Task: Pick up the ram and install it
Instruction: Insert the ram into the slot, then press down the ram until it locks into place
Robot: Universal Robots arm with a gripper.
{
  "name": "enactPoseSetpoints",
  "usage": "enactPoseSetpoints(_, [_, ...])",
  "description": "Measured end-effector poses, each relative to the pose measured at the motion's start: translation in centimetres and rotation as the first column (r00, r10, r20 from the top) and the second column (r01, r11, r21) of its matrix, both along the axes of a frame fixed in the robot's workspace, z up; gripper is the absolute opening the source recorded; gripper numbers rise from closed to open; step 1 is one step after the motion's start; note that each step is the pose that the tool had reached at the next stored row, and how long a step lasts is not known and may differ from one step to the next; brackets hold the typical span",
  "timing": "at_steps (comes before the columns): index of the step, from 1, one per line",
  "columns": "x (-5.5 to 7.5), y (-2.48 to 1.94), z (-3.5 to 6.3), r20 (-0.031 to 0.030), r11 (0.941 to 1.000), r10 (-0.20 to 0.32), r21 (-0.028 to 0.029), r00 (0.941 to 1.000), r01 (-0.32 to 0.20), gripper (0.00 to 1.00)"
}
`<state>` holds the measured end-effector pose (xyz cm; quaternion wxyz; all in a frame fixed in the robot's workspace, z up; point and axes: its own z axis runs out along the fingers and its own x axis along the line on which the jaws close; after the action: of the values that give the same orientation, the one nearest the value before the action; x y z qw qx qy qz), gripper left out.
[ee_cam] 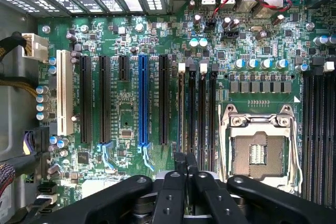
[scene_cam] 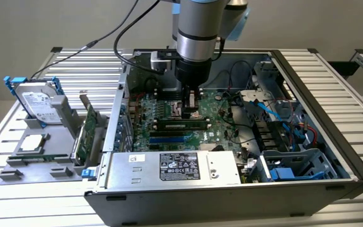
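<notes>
My gripper (scene_cam: 192, 109) is down inside the open computer case (scene_cam: 332, 142), over the motherboard (ee_cam: 131, 108) by the memory slots (ee_cam: 202, 114). Fingers (ee_cam: 186, 169) pinched narrow, nearly together; can't tell if they hold anything. The ram (scene_cam: 183, 125) lies seated in a slot just below the gripper, near the power supply (scene_cam: 175, 166) at the case's front edge.

I'm looking at a robotics lab or test workshop: an opened computer case (scene_cam: 232, 142) lies on a slatted aluminium surface (scene_cam: 332, 75), with a hard drive (scene_cam: 38, 103) and expansion card (scene_cam: 90, 132) parked in a grey fixture (scene_cam: 36, 163).
</notes>
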<state>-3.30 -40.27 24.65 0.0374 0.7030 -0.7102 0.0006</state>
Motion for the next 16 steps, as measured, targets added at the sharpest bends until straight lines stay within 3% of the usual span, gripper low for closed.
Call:
enactPoseSetpoints(12, [0.00, 0.00, 0.00, 0.0000, 1.0000, 0.000, 0.0000, 1.0000, 0.000, 0.11])
enactPoseSetpoints(16, [-0.08, 0.00, -0.55, 0.0000, 1.0000, 0.000, -0.0007, 1.0000, 0.000, 0.11])
